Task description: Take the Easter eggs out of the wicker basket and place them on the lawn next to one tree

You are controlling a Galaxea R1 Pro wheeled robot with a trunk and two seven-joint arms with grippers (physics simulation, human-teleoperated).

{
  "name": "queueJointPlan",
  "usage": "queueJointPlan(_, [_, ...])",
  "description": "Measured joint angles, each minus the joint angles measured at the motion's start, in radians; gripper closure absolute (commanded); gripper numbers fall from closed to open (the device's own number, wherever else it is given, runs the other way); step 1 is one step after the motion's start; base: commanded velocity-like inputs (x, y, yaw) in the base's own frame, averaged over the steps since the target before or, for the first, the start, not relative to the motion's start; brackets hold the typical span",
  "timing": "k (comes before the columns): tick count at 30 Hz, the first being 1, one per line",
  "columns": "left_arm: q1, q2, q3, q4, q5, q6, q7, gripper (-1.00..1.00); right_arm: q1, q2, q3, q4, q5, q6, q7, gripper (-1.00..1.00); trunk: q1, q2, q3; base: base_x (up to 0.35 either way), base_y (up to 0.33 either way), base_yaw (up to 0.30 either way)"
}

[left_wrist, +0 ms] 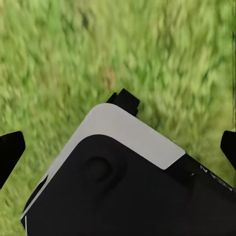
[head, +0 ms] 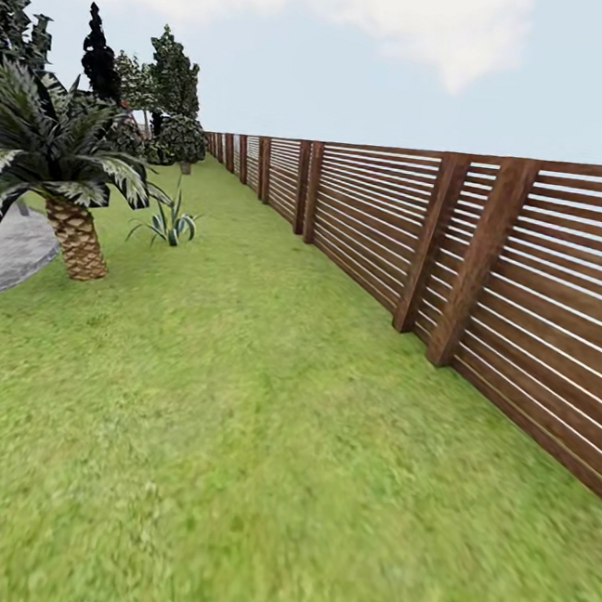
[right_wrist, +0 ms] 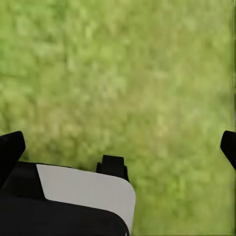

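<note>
Left gripper [left_wrist: 118, 147]: fingers [left_wrist: 11, 147] spread wide, nothing between. Right gripper [right_wrist: 118, 147]: fingers [right_wrist: 10, 147] likewise spread, empty.

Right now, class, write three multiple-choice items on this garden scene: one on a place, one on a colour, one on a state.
1. Where does the slatted fence run in the head view?
A. along the right
B. along the left
C. across the foreground

2. What colour is the fence?
A. white
B. brown
C. blue

3. How are the left gripper and right gripper?
A. each shut on an egg
B. both open, nothing between them
C. shut on a basket handle

Key: 1 A, it recedes along the right of the lawn. 2 B, brown slats and posts. 3 B, fingertips stand apart over grass.
</note>
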State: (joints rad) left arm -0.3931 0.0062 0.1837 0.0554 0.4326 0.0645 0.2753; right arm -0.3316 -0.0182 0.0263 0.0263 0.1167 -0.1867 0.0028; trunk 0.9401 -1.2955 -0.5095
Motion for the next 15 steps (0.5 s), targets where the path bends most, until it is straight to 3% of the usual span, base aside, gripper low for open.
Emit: queueJointPlan(15, [0.0, 0.0, 0.0, 0.0, 0.0, 0.0, 0.0, -1.0, 0.0, 0.0, 0.0, 0.0, -0.003, 0.0, 0.0, -1.0, 0.0, 0.0, 0.0, 0.304, -0.119, 0.0])
